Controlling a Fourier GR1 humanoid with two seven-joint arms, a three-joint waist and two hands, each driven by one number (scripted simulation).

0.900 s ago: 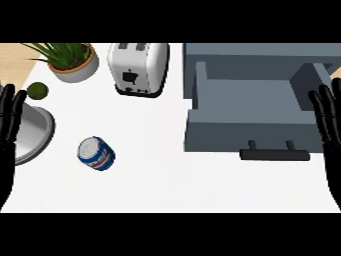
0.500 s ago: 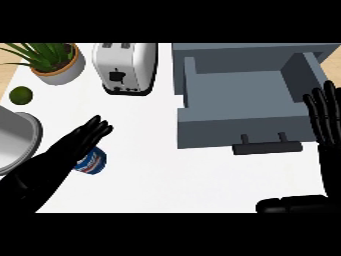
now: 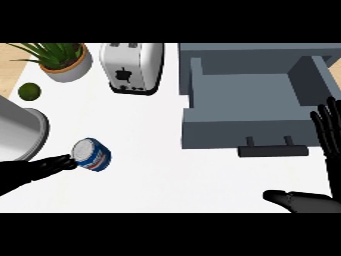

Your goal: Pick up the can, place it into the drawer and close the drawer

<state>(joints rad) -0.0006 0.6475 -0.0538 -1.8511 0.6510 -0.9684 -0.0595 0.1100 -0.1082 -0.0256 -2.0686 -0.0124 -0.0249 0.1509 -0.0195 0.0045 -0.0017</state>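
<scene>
White counter (image 3: 165,180), pale wood showing at its far edges. Blue-and-white can (image 3: 92,155) stands upright on the counter left of centre, just beside the steel pot (image 3: 7,132), well apart from the grey drawer (image 3: 258,107), which stands pulled open, black handle (image 3: 272,150) toward the robot. Left hand (image 3: 36,170) reaches in from lower left, fingers straight, tips at the can's rim; nothing held. Right hand (image 3: 339,135) rests open at the right edge, fingers up, holding nothing. Step in hand: the pick-up, not yet a grasp. Next move likely calls for curling fingers round the can, then a carry rightward into the drawer. Toaster (image 3: 132,67), potted plant (image 3: 62,57) and lime (image 3: 30,91) sit at the back
</scene>
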